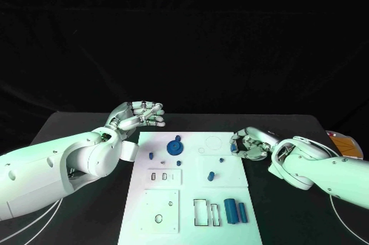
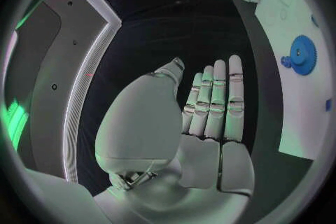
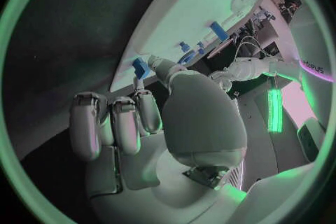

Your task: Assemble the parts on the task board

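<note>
Parts look like small hard plastic, so light and a bit slick, pinch don't squeeze.

Right hand sits at the right edge of the task board, fingers curled round a little blue part, pinched against the thumb as far as I can tell. Left hand hovers off the board's far left corner over the bench, fingers straight, side by side, holding nothing. Blue gear lies near the far edge, and the blue cylinder and thinner blue bar lie near the near right corner. I'd guess they're all rigid and roll easily, so grab the cylinder across its middle and the gear by its rim.
</note>
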Controlling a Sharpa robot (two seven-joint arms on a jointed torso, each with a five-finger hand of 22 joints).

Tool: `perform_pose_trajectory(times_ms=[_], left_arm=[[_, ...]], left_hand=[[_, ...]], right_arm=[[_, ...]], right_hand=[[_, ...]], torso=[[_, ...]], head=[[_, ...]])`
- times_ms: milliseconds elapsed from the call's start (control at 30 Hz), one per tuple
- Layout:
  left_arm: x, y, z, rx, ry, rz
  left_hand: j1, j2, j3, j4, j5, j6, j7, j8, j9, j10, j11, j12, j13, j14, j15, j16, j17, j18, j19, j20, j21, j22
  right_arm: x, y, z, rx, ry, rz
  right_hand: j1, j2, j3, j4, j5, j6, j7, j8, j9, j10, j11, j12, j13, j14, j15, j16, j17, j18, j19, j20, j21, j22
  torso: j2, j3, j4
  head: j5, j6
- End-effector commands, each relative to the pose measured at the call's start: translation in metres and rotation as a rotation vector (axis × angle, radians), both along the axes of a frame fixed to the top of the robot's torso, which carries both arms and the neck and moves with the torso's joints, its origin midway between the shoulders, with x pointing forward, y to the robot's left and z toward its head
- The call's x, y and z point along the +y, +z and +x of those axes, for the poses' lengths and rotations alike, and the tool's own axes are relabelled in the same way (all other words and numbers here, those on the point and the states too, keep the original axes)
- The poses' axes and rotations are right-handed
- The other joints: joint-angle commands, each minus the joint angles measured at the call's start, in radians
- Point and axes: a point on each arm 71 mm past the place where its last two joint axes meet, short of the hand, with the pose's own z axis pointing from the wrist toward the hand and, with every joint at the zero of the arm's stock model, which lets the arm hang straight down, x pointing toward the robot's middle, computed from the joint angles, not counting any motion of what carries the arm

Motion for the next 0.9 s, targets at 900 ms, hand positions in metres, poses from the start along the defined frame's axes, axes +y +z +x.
perform_pose_trajectory(times_ms=[900], left_arm=[[-0.0007,0.0015,-0.0011,-0.006,-0.015,-0.011]], left_hand=[[-0.001,0.001,0.008,0.002,-0.003,-0.002,0.008,-0.007,-0.002,-0.003,0.007,-0.006,-0.002,-0.005,0.003,0.003,0.003,0.003,-0.004,-0.004,0.007,-0.001]], right_arm=[[-0.001,-0.0017,0.0053,-0.012,-0.016,-0.006]], right_hand=[[0.009,0.048,0.027,0.002,-0.011,0.059,-0.009,0.005,0.009,0.02,-0.007,0.018,0.067,0.09,0.003,0.007,0.183,-0.012,0.02,0.003,0.009,0.102]], torso=[[-0.001,0.0011,-0.0004]], head=[[0.0,-0.01]])
